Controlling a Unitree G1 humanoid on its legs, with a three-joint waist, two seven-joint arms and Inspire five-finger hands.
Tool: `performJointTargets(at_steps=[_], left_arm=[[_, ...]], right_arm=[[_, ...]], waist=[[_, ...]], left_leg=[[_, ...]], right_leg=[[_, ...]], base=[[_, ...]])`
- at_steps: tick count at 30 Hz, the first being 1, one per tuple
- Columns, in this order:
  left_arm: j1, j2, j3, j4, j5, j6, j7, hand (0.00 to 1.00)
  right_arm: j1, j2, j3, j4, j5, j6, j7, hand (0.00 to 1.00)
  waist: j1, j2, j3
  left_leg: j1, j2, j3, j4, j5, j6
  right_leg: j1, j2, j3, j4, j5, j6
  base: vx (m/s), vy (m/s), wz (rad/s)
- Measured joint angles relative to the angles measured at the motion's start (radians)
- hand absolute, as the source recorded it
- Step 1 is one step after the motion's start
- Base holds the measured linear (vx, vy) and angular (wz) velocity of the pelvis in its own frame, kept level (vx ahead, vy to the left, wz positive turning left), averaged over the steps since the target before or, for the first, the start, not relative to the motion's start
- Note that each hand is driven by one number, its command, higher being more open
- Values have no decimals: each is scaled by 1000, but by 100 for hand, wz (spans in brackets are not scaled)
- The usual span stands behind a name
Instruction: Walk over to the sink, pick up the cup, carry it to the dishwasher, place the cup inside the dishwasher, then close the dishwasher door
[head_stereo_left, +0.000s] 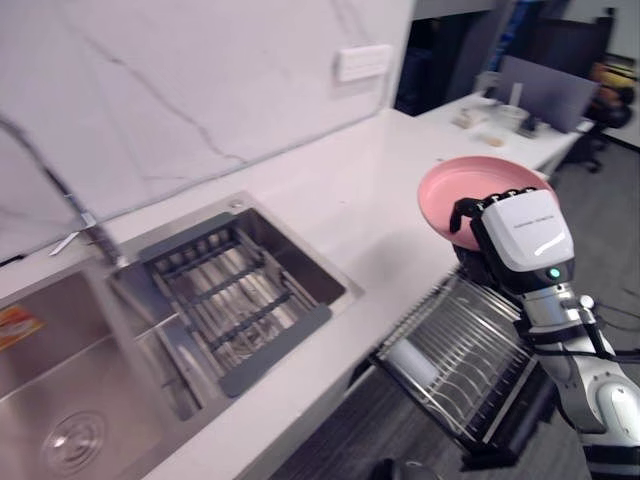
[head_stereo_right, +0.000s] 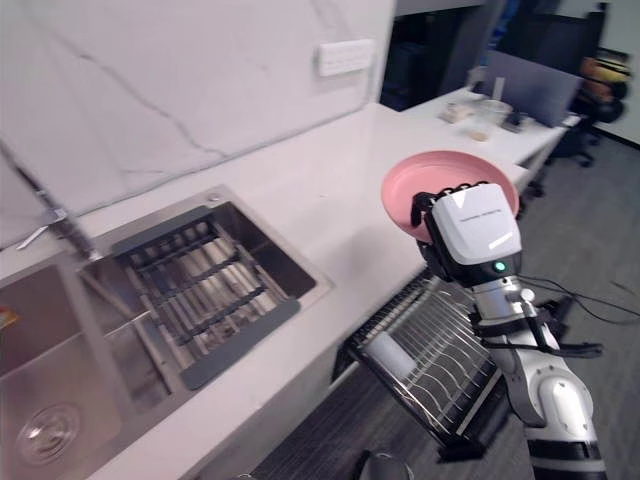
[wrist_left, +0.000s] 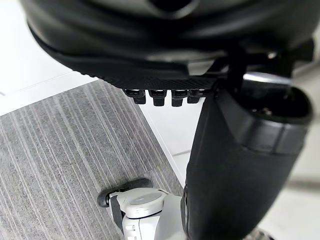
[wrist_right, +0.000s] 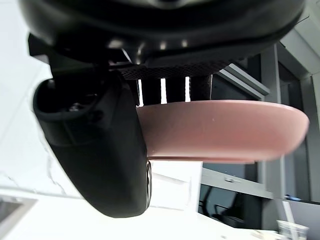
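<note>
The right hand (head_stereo_left: 520, 235) clamped the rim of a pink plate (head_stereo_left: 450, 192) (a plate, not the cup the task names) between fingers and thumb over the pulled-out rack (head_stereo_left: 450, 360) beside the counter (head_stereo_left: 340, 210), probably for loading, its arm hiding part of the rack, while the left hand (wrist_left: 240, 170) hung slack above the floor (wrist_left: 60, 165).

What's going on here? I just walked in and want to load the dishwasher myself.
The robot's right hand grips a pink plate by its rim and holds it in the air at the edge of the white counter, above the pulled-out dishwasher rack. The plate is not yet in the rack. The left hand hangs over the grey floor.
</note>
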Motion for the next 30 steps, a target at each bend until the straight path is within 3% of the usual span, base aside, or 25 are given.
performJointTargets(at_steps=[1,2,4,5,6,8,10,12,15,18,26,30], left_arm=[[-6,3,32,2,-11,24,1,100],[-7,16,32,5,-22,35,1,100],[-16,23,31,1,-25,36,0,100],[-28,35,31,2,-26,50,1,100],[-36,38,31,0,-25,55,1,100],[-65,30,35,-39,-26,50,2,100],[-66,41,36,-46,-24,44,2,100],[-76,38,46,-51,-24,39,1,100],[-105,34,55,-70,-24,16,-1,100],[-143,21,54,-71,-24,-2,-6,100],[-234,34,38,-81,-102,-21,-60,100],[-273,41,13,-83,-137,-21,-73,100]], right_arm=[[-34,-3,24,40,-4,0,18,0],[-47,-1,32,73,-4,3,24,0],[-63,-9,43,102,-5,13,34,0],[-78,-6,67,138,-3,13,49,0],[-80,-6,76,147,-2,12,56,0],[-81,-6,111,188,10,11,86,0],[-81,0,123,212,13,13,95,0],[-81,4,120,213,33,38,94,0],[-109,8,119,225,51,78,74,0],[-172,33,120,306,53,108,64,0],[-375,18,184,523,128,194,29,0],[-497,-31,268,623,192,210,28,0]], waist=[[26,5,-3],[44,7,-9],[47,-19,-8],[64,-31,-11],[68,-29,-10],[74,-22,-2],[74,-25,7],[70,-31,32],[79,-50,88],[86,-45,139],[96,-33,264],[111,-28,274]], left_leg=[[-1,11,-44,-31,2,-6],[12,32,-39,-89,38,-65],[1,25,-11,-93,58,-81],[-15,41,8,-56,58,-81],[-27,56,8,-43,58,-82],[-59,110,-18,-42,88,-132],[-75,130,-35,-64,119,-156],[-101,123,-57,-113,163,-160],[-143,73,-77,-236,258,-164],[-181,39,-86,-306,329,-150],[-300,-20,-138,-307,346,-118],[-359,-51,-152,-307,346,-97]], right_leg=[[12,43,-47,-64,2,-2],[45,103,-43,-194,-3,3],[57,65,-83,-175,-82,25],[100,39,-107,-230,-82,69],[111,55,-105,-263,-70,103],[129,143,-111,-359,-44,146],[145,193,-121,-438,-26,160],[135,218,-139,-494,-4,145],[84,236,-158,-584,52,126],[48,245,-170,-651,115,103],[-52,211,-177,-681,173,109],[-108,184,-165,-682,195,121]], base=[[-138,-236,-126],[-124,-256,-100],[-79,-235,-52],[-84,-225,-47],[-125,-298,-41],[-103,-268,-10],[-113,-222,3],[-205,-222,18],[-139,-95,15],[-74,-14,13],[20,135,7],[38,205,9]])
